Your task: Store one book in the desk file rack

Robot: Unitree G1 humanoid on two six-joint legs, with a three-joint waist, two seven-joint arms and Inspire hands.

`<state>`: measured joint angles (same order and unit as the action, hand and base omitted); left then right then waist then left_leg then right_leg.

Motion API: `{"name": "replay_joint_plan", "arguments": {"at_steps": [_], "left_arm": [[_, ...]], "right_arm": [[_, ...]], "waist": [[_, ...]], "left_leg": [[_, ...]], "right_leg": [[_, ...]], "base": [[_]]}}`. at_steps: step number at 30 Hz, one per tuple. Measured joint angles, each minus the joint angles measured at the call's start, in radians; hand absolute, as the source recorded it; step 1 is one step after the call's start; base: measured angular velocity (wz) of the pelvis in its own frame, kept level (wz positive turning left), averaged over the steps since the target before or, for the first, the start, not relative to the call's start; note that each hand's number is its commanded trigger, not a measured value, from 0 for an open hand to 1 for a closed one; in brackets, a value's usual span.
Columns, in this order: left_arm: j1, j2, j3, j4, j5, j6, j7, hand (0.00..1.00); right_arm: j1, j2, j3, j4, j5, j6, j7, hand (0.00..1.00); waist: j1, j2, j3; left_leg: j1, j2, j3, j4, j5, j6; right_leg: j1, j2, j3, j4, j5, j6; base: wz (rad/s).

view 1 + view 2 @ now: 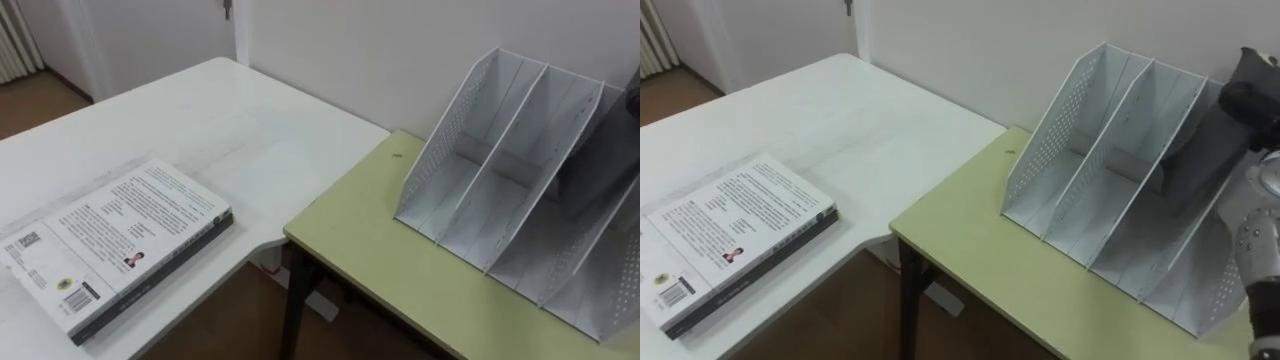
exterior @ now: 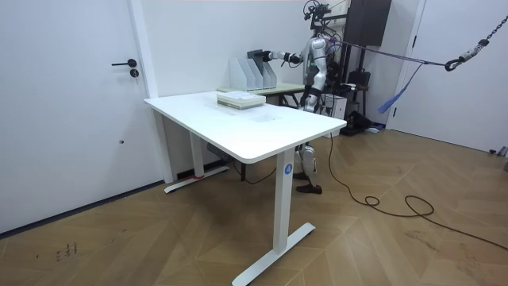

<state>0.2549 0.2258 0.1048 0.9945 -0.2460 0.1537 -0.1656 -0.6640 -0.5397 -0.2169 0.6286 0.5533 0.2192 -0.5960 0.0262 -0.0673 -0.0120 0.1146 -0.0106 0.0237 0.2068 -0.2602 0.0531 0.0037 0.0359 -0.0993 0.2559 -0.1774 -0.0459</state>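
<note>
A white worktop (image 1: 250, 140) fills the left, mostly bare, with a pale-covered book (image 1: 115, 245) lying flat close to its near edge, spine towards the gap. That book is well apart from the rack. The white worktop's rounded corner sits just beside the corner of a green worktop (image 1: 380, 260), and wood floor shows in the notch below the two edges. A broad strip of the green surface lies open in front of the file rack (image 1: 450, 150), which stands against the wall with its open slots facing forward and to the left. Its two left compartments are empty. A dark book (image 1: 1195, 160) leans tilted in the third compartment from the left, its lower end inside the slot. The right eye view brings in the robot's right hand (image 1: 1255, 95) at the dark book's upper end, gripping the book. The room view adds the setting: a closed door (image 2: 71, 103) at the room view's left, open floor (image 2: 381, 238) around the white worktop, and the robot standing at its far end with one arm stretched level towards the rack
</note>
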Motion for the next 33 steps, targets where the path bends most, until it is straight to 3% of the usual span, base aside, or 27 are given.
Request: {"name": "replay_joint_plan", "arguments": {"at_steps": [12,33], "left_arm": [[0.022,0.001,-0.001,-0.034,0.004,0.014,0.020,0.00],[0.019,0.009,0.003,-0.032,0.013,0.010,0.020,0.00]], "right_arm": [[-0.024,-0.042,-0.015,0.034,0.006,0.000,-0.005,0.00],[-0.024,-0.044,-0.022,0.007,0.032,0.000,0.012,0.00]], "waist": [[0.001,-0.006,0.0028],[0.005,-0.014,0.0042]], "left_leg": [[0.004,0.003,-0.001,0.001,0.000,0.000],[0.001,0.003,0.008,0.003,0.000,-0.001]], "right_leg": [[0.007,0.000,-0.001,-0.001,0.001,-0.001],[0.001,0.000,-0.001,0.000,0.001,-0.001]], "base": [[0.00],[-0.01]]}}
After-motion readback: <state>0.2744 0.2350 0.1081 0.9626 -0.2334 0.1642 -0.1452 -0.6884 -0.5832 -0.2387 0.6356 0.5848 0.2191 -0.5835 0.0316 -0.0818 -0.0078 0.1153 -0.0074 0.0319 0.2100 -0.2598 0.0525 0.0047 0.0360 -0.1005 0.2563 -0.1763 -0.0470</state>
